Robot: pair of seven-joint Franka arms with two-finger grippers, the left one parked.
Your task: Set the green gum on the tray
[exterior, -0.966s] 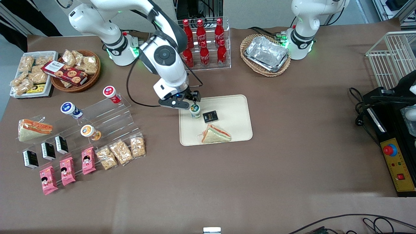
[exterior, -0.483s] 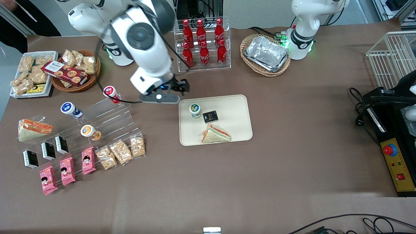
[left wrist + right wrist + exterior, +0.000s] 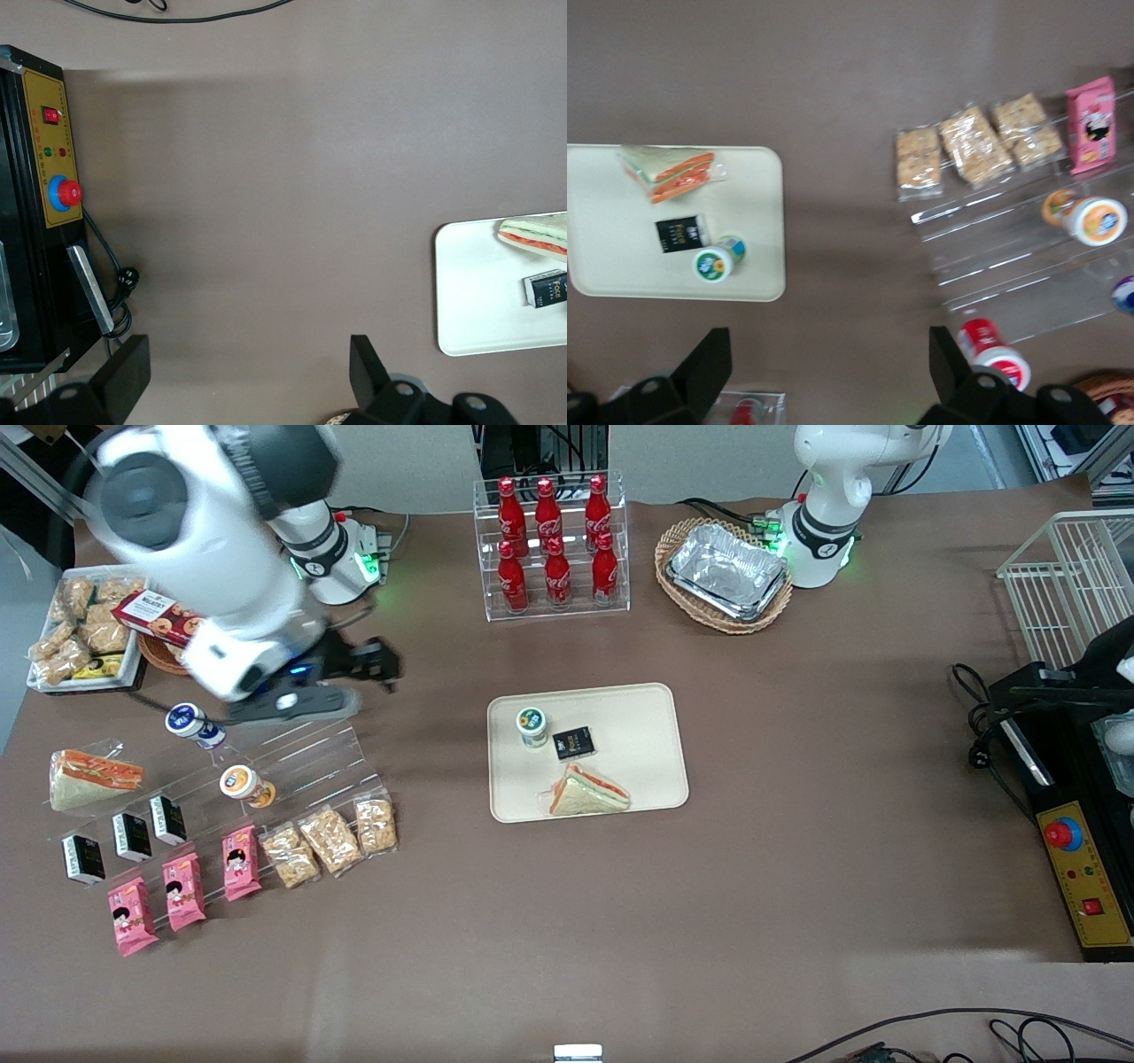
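Note:
The green gum (image 3: 532,726), a small white canister with a green-ringed lid, stands upright on the cream-beige tray (image 3: 642,713), in the tray corner nearest the working arm's end, beside a black packet. It also shows in the right wrist view (image 3: 716,259) on the tray (image 3: 620,257). The tray's edge shows in the left wrist view (image 3: 469,301). My gripper (image 3: 383,666) is open and empty, raised above the table well away from the tray toward the working arm's end, over the acrylic step rack. In the right wrist view the gripper (image 3: 830,372) has its fingers (image 3: 709,359) spread wide.
A black packet (image 3: 573,742) and a wrapped sandwich (image 3: 586,791) lie on the tray. The acrylic rack (image 3: 301,757) holds blue-lidded (image 3: 190,722) and orange-lidded (image 3: 244,784) canisters; a red-lidded one shows in the right wrist view (image 3: 992,352). A cola bottle rack (image 3: 554,540) and a foil-tray basket (image 3: 726,571) stand farther from the camera.
My gripper let go of the green gum on the tray, rose and swung away toward the working arm's end. The gum stays standing on the tray.

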